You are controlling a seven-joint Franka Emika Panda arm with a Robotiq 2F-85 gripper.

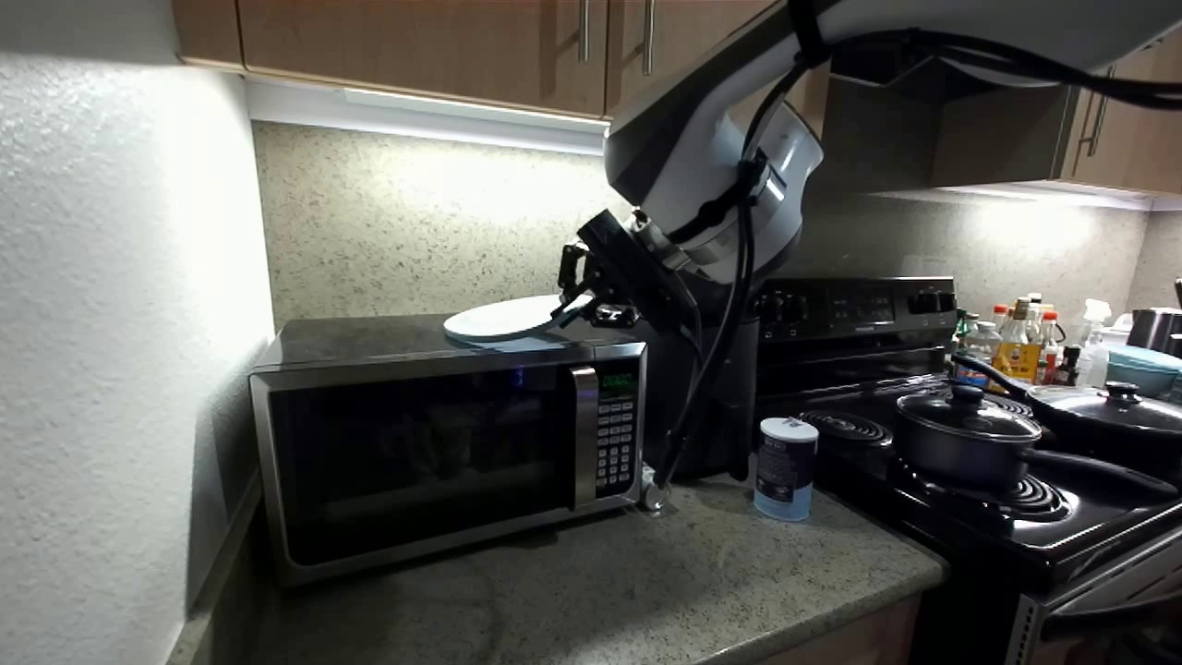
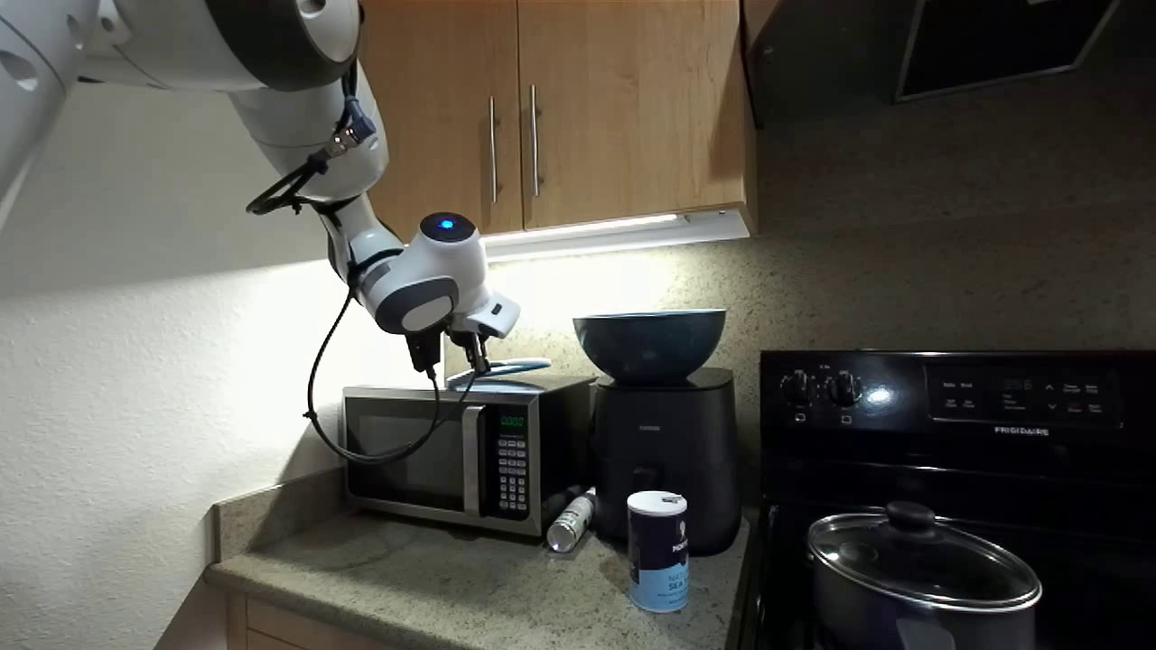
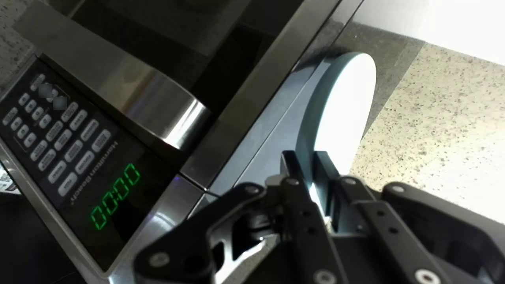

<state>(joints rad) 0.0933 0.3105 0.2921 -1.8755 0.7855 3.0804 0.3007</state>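
A white plate (image 1: 503, 320) with a pale blue-grey underside rests over the top of the silver-and-black microwave (image 1: 443, 453). In an exterior view it leans, its right side higher than its left. My gripper (image 3: 305, 159) has its fingers on both faces of the plate's near rim, and the wrist view shows the rim (image 3: 309, 126) filling the narrow gap at the tips. It is shut on the plate. From an exterior view the gripper (image 2: 481, 368) comes down at the microwave's top, and the plate (image 2: 519, 365) is partly hidden behind it.
A dark air fryer (image 2: 668, 451) bearing a blue bowl (image 2: 650, 345) stands beside the microwave. On the counter are a salt canister (image 2: 658, 560) and a bottle on its side (image 2: 572, 524). Cabinets (image 2: 623, 117) hang above; a lidded pot (image 1: 965, 439) sits on the stove.
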